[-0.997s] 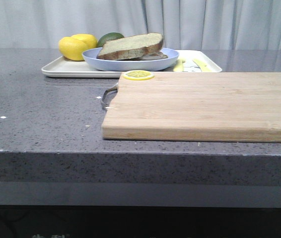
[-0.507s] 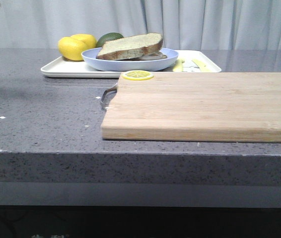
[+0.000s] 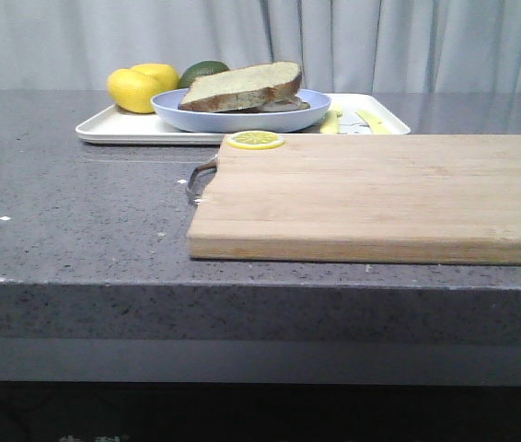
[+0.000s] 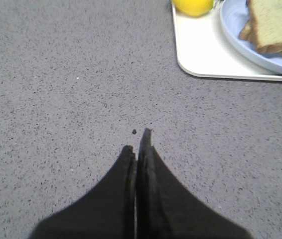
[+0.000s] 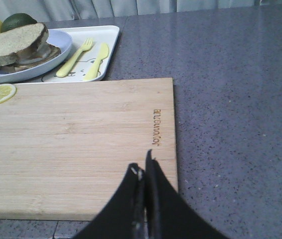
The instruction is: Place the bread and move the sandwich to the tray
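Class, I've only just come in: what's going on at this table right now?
Nothing is being handled at this moment. The left end effector and right end effector are both shut and empty, one above the bare counter, the other over the cutting board. The sandwich sits on its blue plate, which rests on the white tray beside lemons and a fork. A lemon slice lies on the board's corner.

Brown-crusted bread (image 3: 242, 86) lying tilted atop sandwich (image 3: 283, 105) on blue plate, resting on white tray (image 3: 118, 127)
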`<state>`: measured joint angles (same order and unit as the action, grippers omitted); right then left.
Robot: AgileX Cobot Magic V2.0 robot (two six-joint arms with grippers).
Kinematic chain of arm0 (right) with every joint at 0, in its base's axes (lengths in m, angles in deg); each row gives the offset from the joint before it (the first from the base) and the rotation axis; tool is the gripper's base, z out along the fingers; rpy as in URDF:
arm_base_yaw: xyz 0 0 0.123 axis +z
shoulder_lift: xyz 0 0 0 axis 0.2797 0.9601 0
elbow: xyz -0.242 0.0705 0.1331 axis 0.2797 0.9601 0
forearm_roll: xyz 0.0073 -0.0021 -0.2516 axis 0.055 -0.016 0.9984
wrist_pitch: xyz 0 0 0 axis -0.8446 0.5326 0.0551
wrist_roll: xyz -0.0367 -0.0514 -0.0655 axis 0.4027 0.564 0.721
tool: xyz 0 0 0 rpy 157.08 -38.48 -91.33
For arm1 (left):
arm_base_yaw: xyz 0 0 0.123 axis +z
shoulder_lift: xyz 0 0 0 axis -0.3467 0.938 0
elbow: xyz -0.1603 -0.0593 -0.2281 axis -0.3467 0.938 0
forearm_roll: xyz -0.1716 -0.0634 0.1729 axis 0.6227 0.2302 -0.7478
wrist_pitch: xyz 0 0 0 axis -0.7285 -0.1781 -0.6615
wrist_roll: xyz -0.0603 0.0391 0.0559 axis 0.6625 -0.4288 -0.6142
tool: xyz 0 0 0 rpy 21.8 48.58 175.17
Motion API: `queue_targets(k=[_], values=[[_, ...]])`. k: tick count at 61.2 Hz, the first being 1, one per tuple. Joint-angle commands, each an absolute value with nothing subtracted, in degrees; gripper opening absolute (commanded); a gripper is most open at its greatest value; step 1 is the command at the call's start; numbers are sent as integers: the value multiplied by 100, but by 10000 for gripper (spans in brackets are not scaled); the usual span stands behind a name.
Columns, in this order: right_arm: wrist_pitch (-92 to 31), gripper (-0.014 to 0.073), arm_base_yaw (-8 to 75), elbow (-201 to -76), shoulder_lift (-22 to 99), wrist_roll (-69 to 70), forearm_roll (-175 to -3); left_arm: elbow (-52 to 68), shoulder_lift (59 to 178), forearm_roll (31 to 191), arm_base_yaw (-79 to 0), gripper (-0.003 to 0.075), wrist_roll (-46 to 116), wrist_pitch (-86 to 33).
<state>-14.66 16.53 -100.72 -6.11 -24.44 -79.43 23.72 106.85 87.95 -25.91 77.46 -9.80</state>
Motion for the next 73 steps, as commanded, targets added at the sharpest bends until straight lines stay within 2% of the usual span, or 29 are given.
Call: queue_targets(k=[1, 12, 24, 64, 73], values=[[-1899, -62, 1642, -10234, -572, -2422, -7972, 2813, 9932, 8869, -2583, -20, 7805, -1887], [-1899, -62, 1642, -10234, -572, -2422, -7972, 3729, 8505, 8869, -2583, -20, 7805, -2205], [-1899, -62, 1642, -10234, -572, -2422, -7972, 4186, 7427, 8869, -2583, -20, 7805, -2257], [-1899, -62, 1642, -10234, -572, -2422, -7972, 4327, 7221, 8869, -2583, -20, 7805, -2197], [-1899, -62, 1642, -10234, -572, -2422, -7972, 4691, 6786, 8869, -2583, -20, 7805, -2354]])
